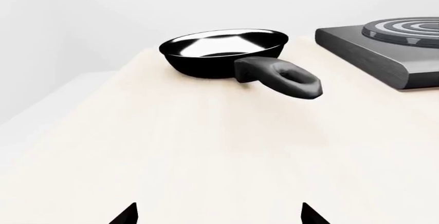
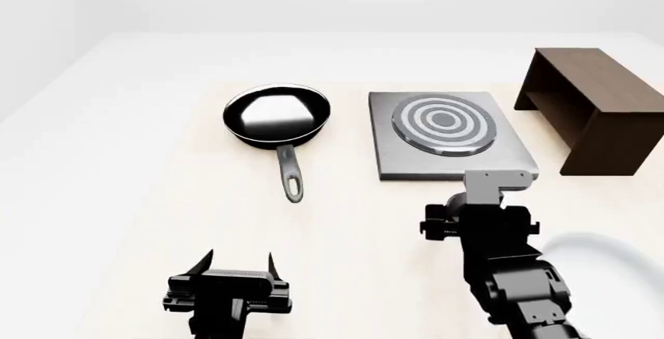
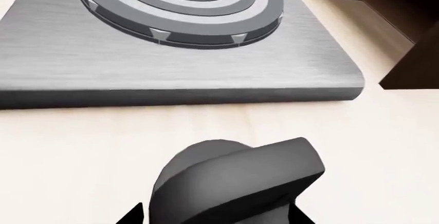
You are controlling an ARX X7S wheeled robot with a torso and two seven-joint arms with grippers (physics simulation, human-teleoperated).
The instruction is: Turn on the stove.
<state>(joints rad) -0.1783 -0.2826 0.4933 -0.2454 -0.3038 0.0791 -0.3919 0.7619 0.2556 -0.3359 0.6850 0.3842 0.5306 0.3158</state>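
table (image 2: 124,199): pale wood | on it: frying pan (image 2: 276,116), stove (image 2: 449,134), knob (image 3: 230,183), brown shelf (image 2: 592,106)

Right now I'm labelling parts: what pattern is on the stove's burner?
Concentric rings, dark grey alternating with pale grey, on the burner; clearest in the right wrist view.

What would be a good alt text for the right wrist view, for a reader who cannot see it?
A black ridged knob fills the near foreground between the right gripper's fingertips, on a pale table. Beyond it lies the flat grey stove with its ring burner, and a dark brown shelf beside that.
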